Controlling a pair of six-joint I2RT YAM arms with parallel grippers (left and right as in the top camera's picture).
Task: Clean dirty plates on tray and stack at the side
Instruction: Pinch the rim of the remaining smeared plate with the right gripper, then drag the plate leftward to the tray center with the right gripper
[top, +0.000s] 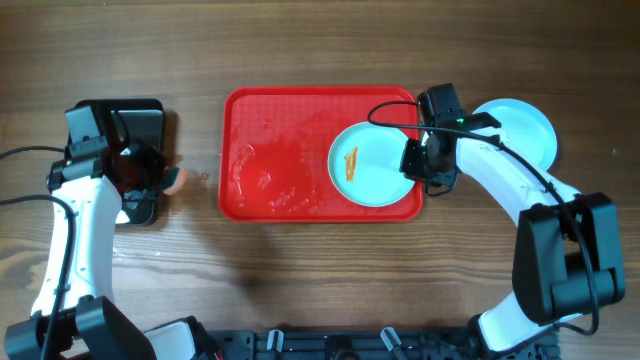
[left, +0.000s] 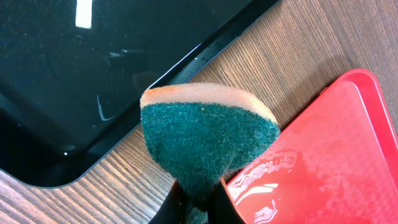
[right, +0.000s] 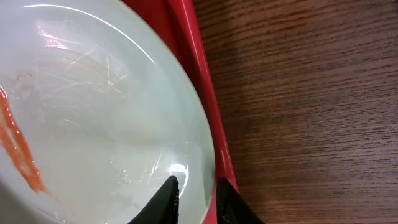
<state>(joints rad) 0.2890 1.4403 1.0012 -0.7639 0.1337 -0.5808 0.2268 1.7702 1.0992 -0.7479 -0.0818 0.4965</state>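
Observation:
One pale-blue plate (top: 378, 150) with an orange smear lies at the right end of the red tray (top: 280, 120). My right gripper (top: 420, 162) is part open at this plate's right rim. In the right wrist view its fingers (right: 198, 190) straddle the edge of the plate (right: 93, 112), right beside the tray's rim (right: 199, 74). More pale-blue plate (top: 525, 130) lies on the table right of the tray; I cannot tell how many are stacked there. My left gripper (top: 165, 180) is shut on a green-and-orange sponge (left: 205, 137) left of the tray, its fingers (left: 198, 193) low in the left wrist view.
A smaller black tray (top: 120, 130) lies at the far left, under the left arm; it also shows in the left wrist view (left: 74, 74). The red tray's surface is wet and streaked (left: 336, 162). Cables run along both arms.

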